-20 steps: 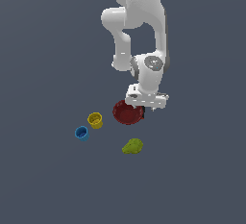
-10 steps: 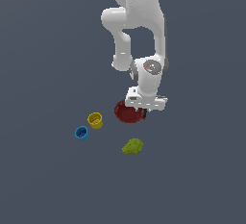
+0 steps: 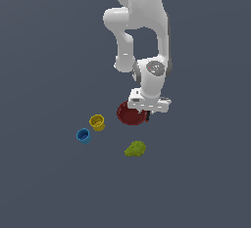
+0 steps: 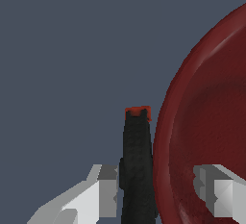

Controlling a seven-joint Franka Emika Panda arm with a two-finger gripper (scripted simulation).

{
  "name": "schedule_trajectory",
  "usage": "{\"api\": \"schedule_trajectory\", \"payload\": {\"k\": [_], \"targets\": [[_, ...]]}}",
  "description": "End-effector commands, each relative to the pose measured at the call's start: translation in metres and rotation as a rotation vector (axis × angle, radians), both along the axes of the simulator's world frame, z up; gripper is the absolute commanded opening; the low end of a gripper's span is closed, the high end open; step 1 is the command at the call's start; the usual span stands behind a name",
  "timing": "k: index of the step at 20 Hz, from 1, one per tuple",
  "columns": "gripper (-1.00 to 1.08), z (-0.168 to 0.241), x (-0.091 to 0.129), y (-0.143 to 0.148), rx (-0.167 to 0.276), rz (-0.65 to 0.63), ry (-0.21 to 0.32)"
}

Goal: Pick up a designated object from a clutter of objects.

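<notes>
The dark red ribbed bowl lies on the grey floor under the arm; in the wrist view it fills one side. A black tab with a red tip stands at its rim. My gripper is low at the bowl's edge on the exterior view's right. In the wrist view the gripper is open. One finger is outside, next to the tab. The other finger is over the bowl's inside. The rim and tab lie between them.
A small yellow cup and a small blue cup stand to the exterior view's left of the bowl. A yellow-green pear-shaped lump lies nearer the camera than the bowl. All three are apart from the gripper.
The hand has come down a little onto the bowl's edge. The bowl has shifted a little; the cups and lump have not moved.
</notes>
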State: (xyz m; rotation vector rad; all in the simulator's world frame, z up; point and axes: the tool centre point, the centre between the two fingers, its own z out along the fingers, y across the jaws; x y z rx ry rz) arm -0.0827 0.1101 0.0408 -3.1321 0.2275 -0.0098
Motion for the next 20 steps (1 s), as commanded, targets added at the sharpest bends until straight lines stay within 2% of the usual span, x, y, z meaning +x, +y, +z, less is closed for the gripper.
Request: {"api": "schedule_trajectory", "payload": {"k": [1,11,20], "targets": [[-1.0,0.001,0.0,-0.001,0.0,0.0,0.002],[-1.0,0.039,0.012,-0.027,0.0,0.0,0.003],[-1.0,0.11,0.036,-0.075,0.003,0.001,0.004]]}}
